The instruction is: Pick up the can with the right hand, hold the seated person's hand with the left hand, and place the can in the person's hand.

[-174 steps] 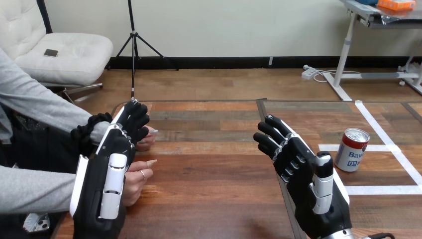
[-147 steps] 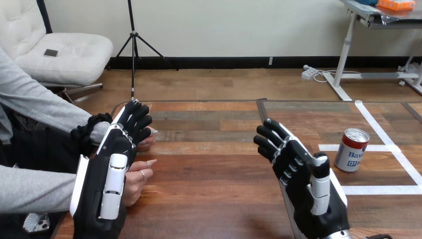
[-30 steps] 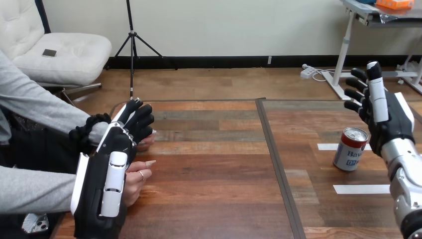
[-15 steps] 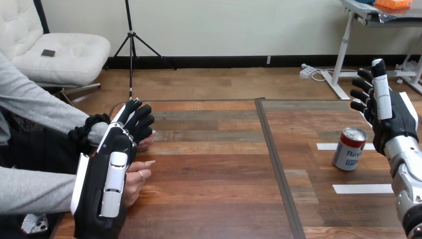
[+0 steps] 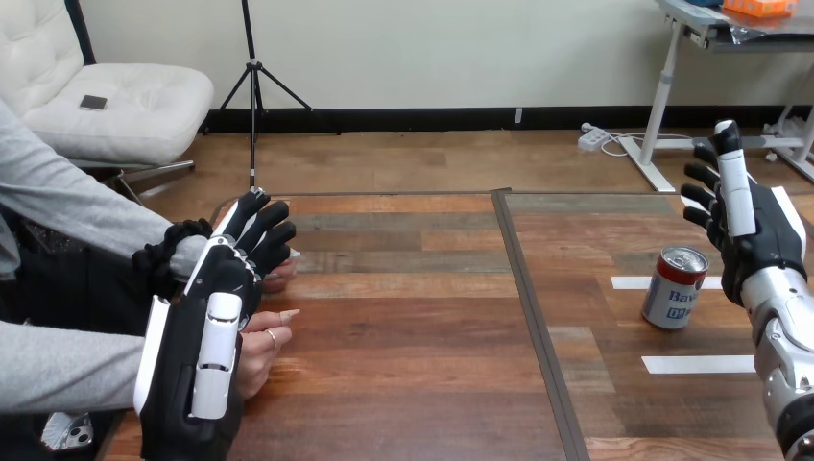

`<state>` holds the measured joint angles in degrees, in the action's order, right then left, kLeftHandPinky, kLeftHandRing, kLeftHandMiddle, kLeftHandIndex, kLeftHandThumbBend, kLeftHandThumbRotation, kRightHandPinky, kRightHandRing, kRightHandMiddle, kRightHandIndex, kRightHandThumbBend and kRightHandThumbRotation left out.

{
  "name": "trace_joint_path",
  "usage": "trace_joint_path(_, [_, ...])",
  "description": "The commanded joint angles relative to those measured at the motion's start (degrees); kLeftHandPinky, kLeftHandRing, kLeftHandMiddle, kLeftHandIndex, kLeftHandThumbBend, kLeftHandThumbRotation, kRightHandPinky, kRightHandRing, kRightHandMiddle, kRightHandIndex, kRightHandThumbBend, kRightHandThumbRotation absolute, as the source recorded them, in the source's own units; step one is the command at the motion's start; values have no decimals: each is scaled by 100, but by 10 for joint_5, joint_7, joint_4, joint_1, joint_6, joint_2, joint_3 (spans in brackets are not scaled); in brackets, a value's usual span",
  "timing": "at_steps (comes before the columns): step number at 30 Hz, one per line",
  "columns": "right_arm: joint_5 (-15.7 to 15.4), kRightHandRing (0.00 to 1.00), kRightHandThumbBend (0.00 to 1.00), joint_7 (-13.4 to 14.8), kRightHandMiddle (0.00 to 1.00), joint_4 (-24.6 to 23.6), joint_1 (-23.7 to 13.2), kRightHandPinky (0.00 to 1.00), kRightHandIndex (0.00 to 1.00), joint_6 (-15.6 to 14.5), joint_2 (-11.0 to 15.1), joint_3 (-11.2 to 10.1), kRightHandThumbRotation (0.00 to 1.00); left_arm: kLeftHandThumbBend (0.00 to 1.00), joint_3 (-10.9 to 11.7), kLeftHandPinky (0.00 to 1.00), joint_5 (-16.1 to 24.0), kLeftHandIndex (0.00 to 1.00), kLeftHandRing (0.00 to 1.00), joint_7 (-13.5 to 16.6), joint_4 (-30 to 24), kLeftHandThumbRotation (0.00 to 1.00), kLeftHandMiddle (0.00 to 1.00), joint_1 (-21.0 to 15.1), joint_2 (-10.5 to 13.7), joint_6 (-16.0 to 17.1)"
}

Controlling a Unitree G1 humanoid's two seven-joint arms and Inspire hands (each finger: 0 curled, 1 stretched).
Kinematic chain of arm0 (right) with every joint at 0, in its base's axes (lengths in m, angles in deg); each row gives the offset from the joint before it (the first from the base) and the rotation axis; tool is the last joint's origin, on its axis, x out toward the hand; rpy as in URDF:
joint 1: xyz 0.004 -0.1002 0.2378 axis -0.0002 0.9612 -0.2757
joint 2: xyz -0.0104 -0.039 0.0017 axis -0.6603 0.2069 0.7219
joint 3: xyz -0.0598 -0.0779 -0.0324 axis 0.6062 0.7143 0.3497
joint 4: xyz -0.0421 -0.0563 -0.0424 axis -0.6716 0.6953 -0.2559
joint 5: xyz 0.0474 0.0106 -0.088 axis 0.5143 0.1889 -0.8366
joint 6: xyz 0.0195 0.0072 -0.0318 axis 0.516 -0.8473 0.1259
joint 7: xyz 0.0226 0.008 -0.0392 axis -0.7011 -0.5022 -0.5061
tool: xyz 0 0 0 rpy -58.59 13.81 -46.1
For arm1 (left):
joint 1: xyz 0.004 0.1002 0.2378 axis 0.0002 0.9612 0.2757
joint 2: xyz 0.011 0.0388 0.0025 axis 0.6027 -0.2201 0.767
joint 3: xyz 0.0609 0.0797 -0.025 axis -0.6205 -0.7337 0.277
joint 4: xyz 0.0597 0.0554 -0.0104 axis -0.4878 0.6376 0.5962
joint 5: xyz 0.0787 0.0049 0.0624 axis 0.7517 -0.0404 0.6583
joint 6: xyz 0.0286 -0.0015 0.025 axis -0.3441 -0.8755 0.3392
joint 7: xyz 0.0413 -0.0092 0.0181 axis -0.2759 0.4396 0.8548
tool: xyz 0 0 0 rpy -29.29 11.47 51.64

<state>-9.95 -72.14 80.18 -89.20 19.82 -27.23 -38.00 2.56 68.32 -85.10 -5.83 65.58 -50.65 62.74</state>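
Note:
A red and white can stands upright on the wooden table at the right. My right hand is raised just right of and behind the can, fingers straight and spread, apart from it. At the left my left hand is held edge-up with straight fingers, in front of the person's two hands. The person's nearer hand rests on the table right beside my palm, touching or nearly so. Their farther hand lies behind my fingers, mostly hidden.
White tape strips mark the table near the can. A dark seam runs down the table's middle. The person's grey sleeves come in from the left edge.
My right hand has swung from the table's middle to the far right, then drifted slightly lower and rightward beside the can. Left hand, can and the person's hands have stayed put.

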Motion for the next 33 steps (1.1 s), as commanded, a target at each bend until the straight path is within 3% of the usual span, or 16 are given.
trace_joint_path(1, [-6, 91, 96, 13, 92, 7, -52, 88, 91, -9, 19, 0, 100, 44, 8, 87, 1, 89, 86, -2, -18, 100, 87, -20, 4, 7])
trace_joint_path(12, [-11, 97, 94, 18, 97, 17, -43, 94, 96, -13, 20, -3, 91, 44, 10, 85, -7, 89, 85, -13, 3, 100, 87, -30, 3, 25])
trace_joint_path(20, [-30, 99, 96, 54, 99, 21, -43, 97, 94, -40, 20, 10, 74, 45, 12, 85, -3, 89, 85, -12, -4, 100, 86, -28, 5, 17])
trace_joint_path(27, [-22, 100, 99, 52, 100, 22, -40, 99, 95, -50, 14, -4, 54, 45, 12, 85, -8, 89, 85, -17, -5, 100, 86, -28, 7, 16])
trace_joint_path(33, [-31, 98, 100, 62, 98, 22, -38, 90, 95, -53, 12, 2, 46, 44, 13, 85, -13, 89, 86, -21, -4, 100, 87, -28, 7, 14])
